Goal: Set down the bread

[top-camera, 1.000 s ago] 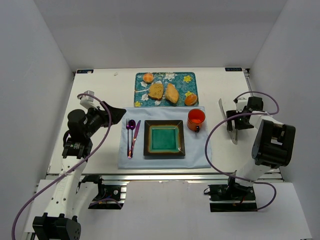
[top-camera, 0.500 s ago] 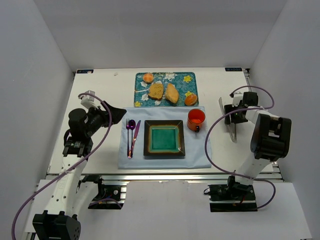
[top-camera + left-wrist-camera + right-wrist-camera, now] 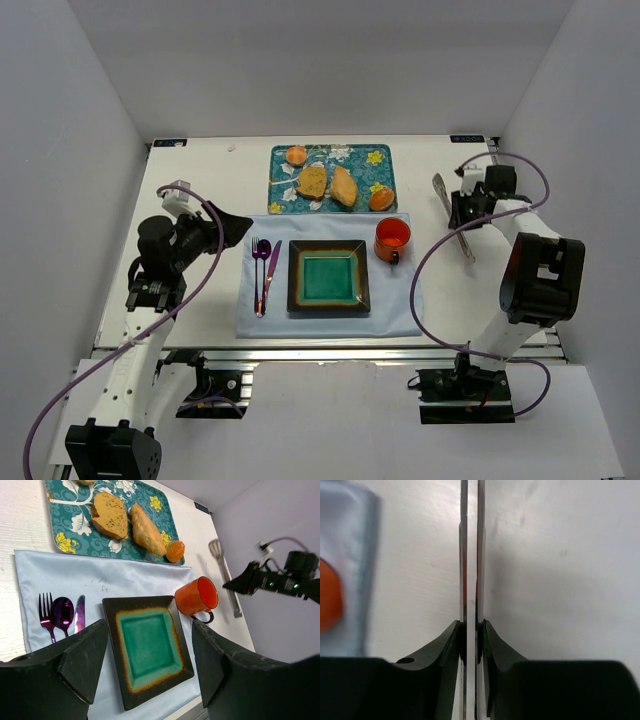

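left gripper point(image 3: 150, 650) spread, raised left of placemat point(image 3: 330, 322) | right gripper point(image 3: 471, 627) pinching tongs point(image 3: 463, 540) (blades together), right of mug point(image 3: 392, 238)

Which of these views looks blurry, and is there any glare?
Right wrist view: the orange mug at the left edge is a soft blur; the tongs look sharper. Left wrist view: crisp across the plate, no strong glare. Top view: even light, soft shadows.

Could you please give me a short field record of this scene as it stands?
bread: small orange bun on the tray's near right corner, untouched
plate: empty, on the blue mat
mug: beside the plate's far right corner
left end effector: open, near the mat's left edge
right end effector: shut on tongs, right of the mug
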Robot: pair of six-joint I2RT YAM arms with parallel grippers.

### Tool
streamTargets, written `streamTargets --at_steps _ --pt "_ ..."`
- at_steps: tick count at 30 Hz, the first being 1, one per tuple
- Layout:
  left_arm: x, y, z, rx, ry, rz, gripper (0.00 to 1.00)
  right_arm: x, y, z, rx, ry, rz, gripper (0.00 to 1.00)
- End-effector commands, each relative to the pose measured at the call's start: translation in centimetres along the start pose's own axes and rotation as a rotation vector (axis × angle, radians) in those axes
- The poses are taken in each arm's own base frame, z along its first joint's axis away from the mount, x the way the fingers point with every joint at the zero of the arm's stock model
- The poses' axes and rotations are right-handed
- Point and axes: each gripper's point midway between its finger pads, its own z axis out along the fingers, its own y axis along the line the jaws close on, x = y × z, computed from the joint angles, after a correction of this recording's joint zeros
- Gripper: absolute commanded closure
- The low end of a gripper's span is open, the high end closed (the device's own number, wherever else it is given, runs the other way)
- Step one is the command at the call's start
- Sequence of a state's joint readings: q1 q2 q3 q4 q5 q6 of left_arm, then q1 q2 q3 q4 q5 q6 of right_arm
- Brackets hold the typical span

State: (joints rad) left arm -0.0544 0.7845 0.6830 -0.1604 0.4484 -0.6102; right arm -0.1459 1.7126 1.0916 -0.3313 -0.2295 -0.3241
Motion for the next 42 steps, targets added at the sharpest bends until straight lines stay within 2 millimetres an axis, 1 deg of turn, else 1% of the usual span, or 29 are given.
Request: streamTargets --at_steps 1,2,3,4,5,6,7,8,9,11,15,21,22,24,25,26,28,34,36,39,41,42 --pt "-1.2 -0.8 0.1 0.016 -0.020 0.021 0.23 -8.2 3.4 -3.6 -0.095 -0.191 -0.072 0.72" --pt "-1.3 -0.9 0.2 0.023 -0.019 0.023 0.23 -9.6 4.1 -4.2 -0.111 -0.209 -0.065 0.70" --pt "-1.4 -0.9 0.2 0.024 -0.020 0.023 0.23 -10.1 5.5 -3.9 -0.155 -0.209 -0.071 0.67" --pt "-1.4 -1.0 0.2 0.027 -0.023 0.025 0.23 -10.7 6.1 -4.0 -0.173 -0.216 -0.070 0.65" --pt "-1.6 -1.0 0.2 0.026 -0.027 0.027 0.23 -11.7 6.7 -4.3 -0.186 -0.231 -0.076 0.63" --pt "-1.7 -1.1 0.2 0.026 -0.029 0.027 0.23 -11.9 7.8 -4.0 -0.212 -0.222 -0.082 0.59" --pt "-1.8 -1.2 0.2 0.026 -0.032 0.028 0.23 -12.1 8.3 -3.9 -0.221 -0.223 -0.085 0.57" --pt "-1.8 -1.1 0.1 0.023 -0.032 0.029 0.23 -12.3 9.5 -3.7 -0.243 -0.219 -0.105 0.56" --pt "-1.9 -1.2 0.0 0.022 -0.035 0.032 0.23 -12.7 10.3 -3.5 -0.257 -0.217 -0.119 0.53" --pt "-1.9 -1.1 -0.2 0.014 -0.036 0.032 0.23 -12.9 11.0 -3.2 -0.270 -0.211 -0.132 0.51" --pt "-1.7 -1.1 -0.5 0.005 -0.037 0.027 0.23 -13.3 11.1 -2.6 -0.284 -0.201 -0.133 0.50" --pt "-1.6 -0.9 -0.5 0.002 -0.037 0.022 0.23 -14.1 10.9 -2.4 -0.284 -0.186 -0.156 0.48" --pt "-1.5 -0.9 -0.5 0.002 -0.035 0.021 0.23 -14.6 10.8 -2.5 -0.283 -0.193 -0.164 0.48" --pt "-1.5 -0.9 -0.4 0.002 -0.034 0.022 0.23 -14.3 10.8 -2.1 -0.282 -0.171 -0.190 0.46" --pt "-1.6 -0.9 -0.3 0.002 -0.034 0.022 0.23 -14.7 10.9 -2.2 -0.280 -0.175 -0.208 0.45" --pt "-1.6 -0.9 -0.3 0.003 -0.033 0.024 0.23 -14.3 10.9 -1.8 -0.278 -0.153 -0.227 0.44" --pt "-1.6 -0.9 -0.3 0.003 -0.031 0.023 0.23 -14.2 11.1 -1.8 -0.289 -0.138 -0.235 0.43" --pt "-1.5 -0.7 -0.2 -0.002 -0.029 0.024 0.23 -13.5 11.2 -1.8 -0.307 -0.096 -0.278 0.41" --pt "-1.5 -0.8 -0.3 0.000 -0.032 0.026 0.23 -13.5 11.1 -2.0 -0.308 -0.097 -0.324 0.40" --pt "-1.3 -0.6 -0.2 -0.002 -0.028 0.022 0.23 -14.3 10.7 -2.7 -0.304 -0.117 -0.400 0.40" --pt "-1.2 -0.6 -0.1 0.001 -0.025 0.020 0.23 -14.8 10.5 -2.9 -0.305 -0.134 -0.487 0.40" --pt "-1.2 -0.6 -0.1 0.000 -0.023 0.021 0.23 -15.7 10.3 -3.4 -0.297 -0.155 -0.520 0.40"
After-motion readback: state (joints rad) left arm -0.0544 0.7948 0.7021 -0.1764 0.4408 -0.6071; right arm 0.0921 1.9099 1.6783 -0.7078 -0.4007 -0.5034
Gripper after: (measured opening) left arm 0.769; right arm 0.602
